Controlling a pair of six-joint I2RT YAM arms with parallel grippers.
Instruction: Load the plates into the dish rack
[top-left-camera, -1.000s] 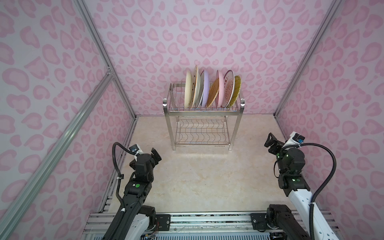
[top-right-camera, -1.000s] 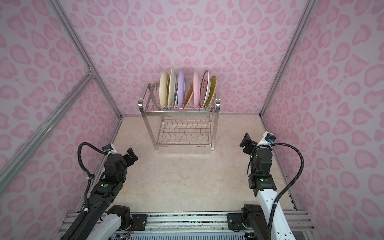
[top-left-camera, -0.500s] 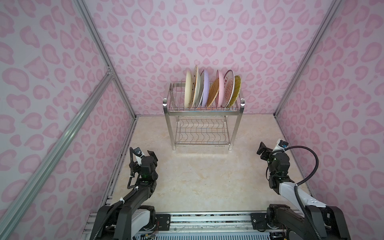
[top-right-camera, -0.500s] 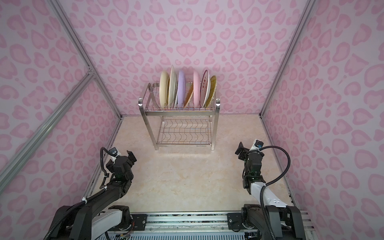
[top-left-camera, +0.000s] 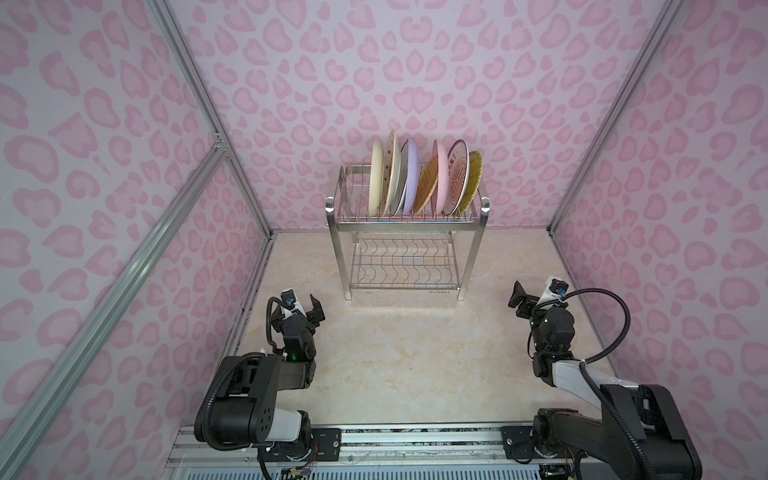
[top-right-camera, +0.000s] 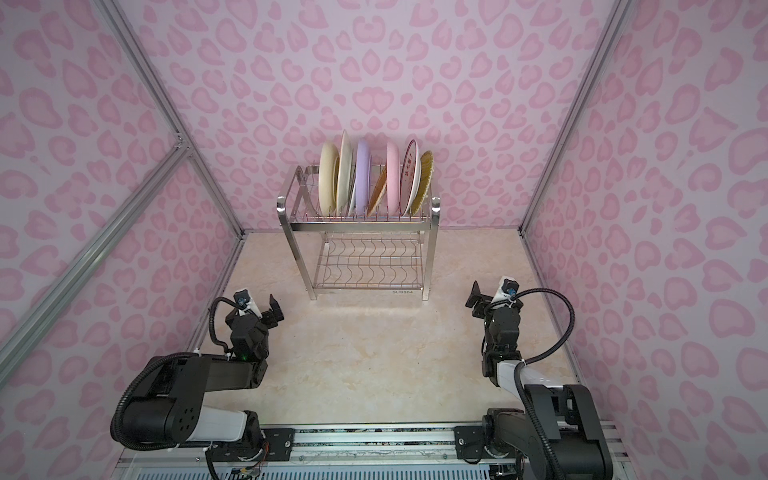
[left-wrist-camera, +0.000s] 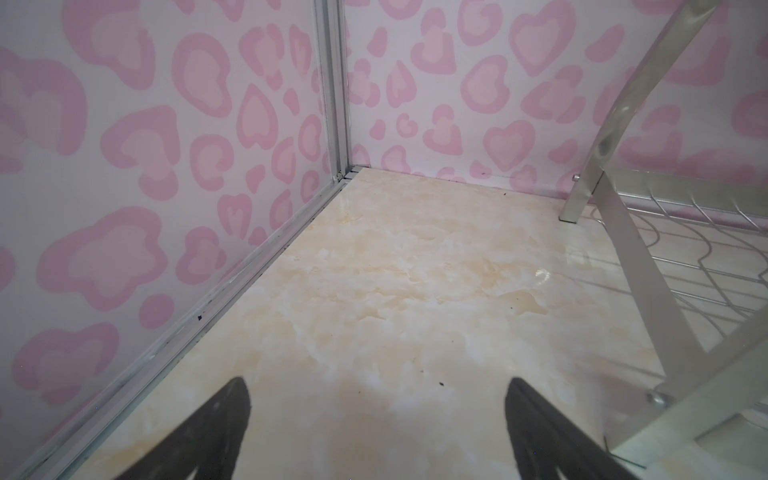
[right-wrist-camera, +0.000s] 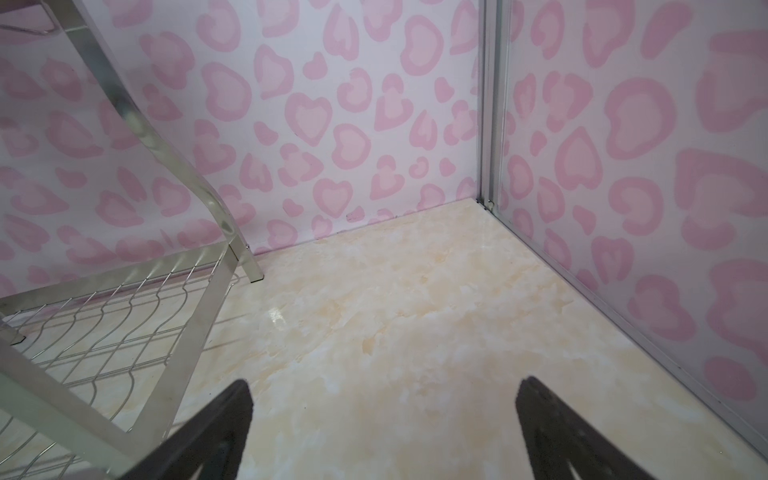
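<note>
Pink heart-print walls (top-left-camera: 291, 62) box in a cream marbled tabletop (top-left-camera: 395, 365). Upper centre in both top views, a shiny two-tier steel wire dish rack (top-left-camera: 407, 226) holds a row of round coloured plates (top-left-camera: 409, 178) on edge in its top tier. Lower left and lower right, the left gripper (top-left-camera: 305, 308) and right gripper (top-left-camera: 534, 297) gape apart, grasping nothing.

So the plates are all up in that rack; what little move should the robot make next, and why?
Probably just park both arms. The plates stand in the upper tier of the dish rack, none shows on the table, and the left gripper and right gripper are open, holding nothing.
</note>
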